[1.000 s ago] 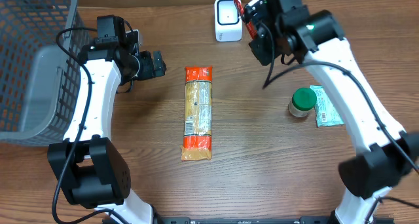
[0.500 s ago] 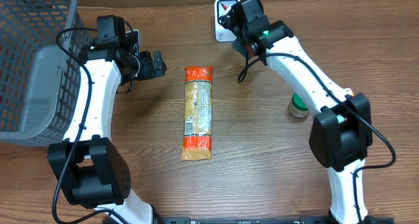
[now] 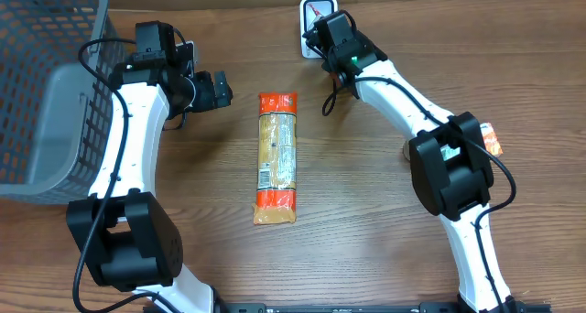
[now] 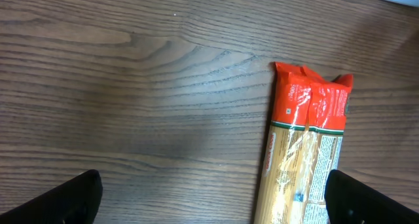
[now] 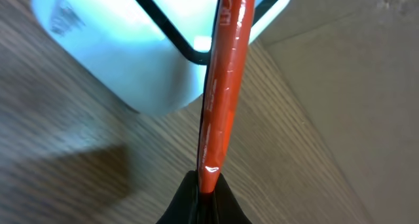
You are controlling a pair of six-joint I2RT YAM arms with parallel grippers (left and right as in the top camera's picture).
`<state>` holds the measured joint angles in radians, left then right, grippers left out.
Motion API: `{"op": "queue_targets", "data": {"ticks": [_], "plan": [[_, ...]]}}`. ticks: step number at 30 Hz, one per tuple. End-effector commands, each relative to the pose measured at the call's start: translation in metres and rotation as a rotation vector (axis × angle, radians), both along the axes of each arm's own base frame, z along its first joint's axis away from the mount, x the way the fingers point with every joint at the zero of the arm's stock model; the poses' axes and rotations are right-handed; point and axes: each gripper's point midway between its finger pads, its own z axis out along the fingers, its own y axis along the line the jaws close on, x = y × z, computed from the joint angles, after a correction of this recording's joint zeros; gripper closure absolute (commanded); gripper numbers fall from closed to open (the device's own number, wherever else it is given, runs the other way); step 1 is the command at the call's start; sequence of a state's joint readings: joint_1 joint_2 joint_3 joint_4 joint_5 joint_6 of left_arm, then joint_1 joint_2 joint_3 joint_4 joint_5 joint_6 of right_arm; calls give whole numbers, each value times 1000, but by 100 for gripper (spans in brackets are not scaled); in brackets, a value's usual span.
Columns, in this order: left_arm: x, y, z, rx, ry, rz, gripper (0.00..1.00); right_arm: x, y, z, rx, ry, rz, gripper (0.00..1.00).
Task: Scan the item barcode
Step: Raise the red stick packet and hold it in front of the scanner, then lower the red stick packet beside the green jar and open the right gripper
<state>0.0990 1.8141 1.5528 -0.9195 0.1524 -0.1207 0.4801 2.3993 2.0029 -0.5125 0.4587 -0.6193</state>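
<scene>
Pasta packet (image 3: 276, 157): 1, flat at the centre of the table (image 3: 366, 249), long axis running 12 to 6 o'clock.
Left claw (image 3: 222, 91): 1, released, jaws wide, at 10 o'clock of the pasta packet and apart from it.
Basket (image 3: 41, 84): 1, grey mesh, at 9 o'clock, cut off by the edge.
Right claw (image 5: 203, 196): 1, clenched on the red packet (image 5: 222, 86).
Red packet: 1, at 12 o'clock, edge-on just before the scanner (image 5: 131, 54); print hidden.
Scanner: 1, white, farthest, partly covered.
</scene>
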Motion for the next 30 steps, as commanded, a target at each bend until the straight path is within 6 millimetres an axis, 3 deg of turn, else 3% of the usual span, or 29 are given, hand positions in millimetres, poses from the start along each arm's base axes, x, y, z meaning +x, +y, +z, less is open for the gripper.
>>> {"op": "queue_targets", "data": {"ticks": [1,30], "plan": [[2,0,3,15,-12,-18,0,9,-5,13,-59,-61,-16,96],[2,0,3,14,-12,-18,0,6,-14,10,-196,-60,-21,96]]}}
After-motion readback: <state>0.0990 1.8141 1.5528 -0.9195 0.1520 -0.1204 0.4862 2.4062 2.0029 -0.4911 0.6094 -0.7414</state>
